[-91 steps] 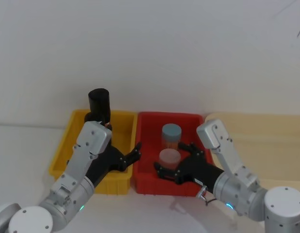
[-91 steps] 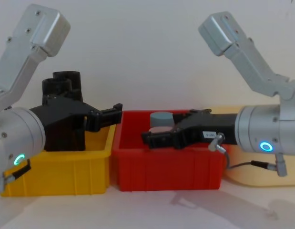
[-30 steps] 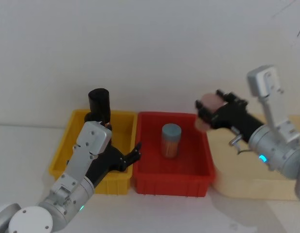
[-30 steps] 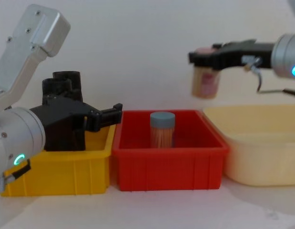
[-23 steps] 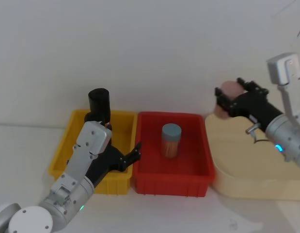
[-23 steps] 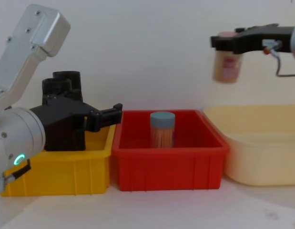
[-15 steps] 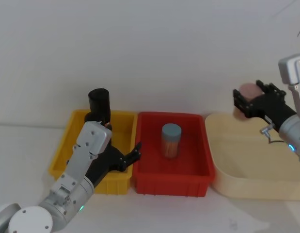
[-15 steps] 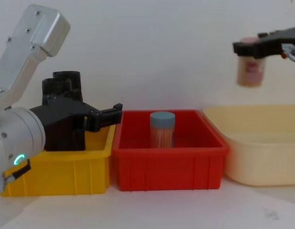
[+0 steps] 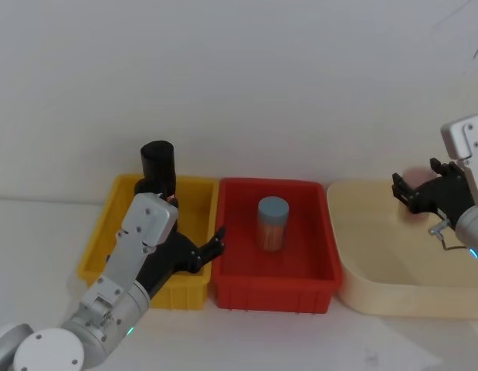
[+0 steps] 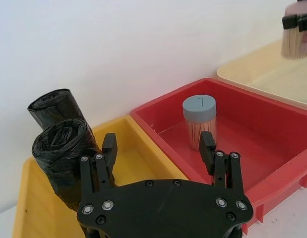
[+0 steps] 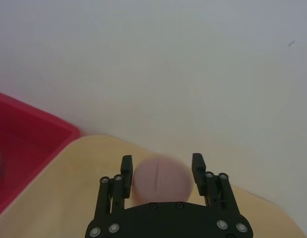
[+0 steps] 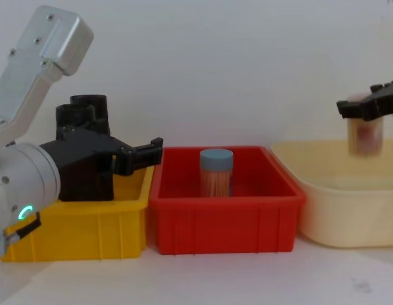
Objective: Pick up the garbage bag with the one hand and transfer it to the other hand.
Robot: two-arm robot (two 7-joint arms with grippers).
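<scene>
The right gripper [image 11: 162,158] releases a pink-capped jar [image 11: 160,179] from between both fingers over the cream tub [image 11: 64,193]; a red bin [image 11: 24,124] sits beside the tub.

Black plastic garbage-bag rolls [image 10: 64,158] stand upright in the yellow bin [image 10: 138,166] — black left gripper [image 10: 158,142] spread beside them, right gripper [image 11: 162,164] far off, releasing a jar [image 11: 160,181].

lab test bench [image 12: 202,279], bare white wall [image 12: 215,63], yellow bin [image 12: 75,232], red bin [image 12: 221,225]
</scene>
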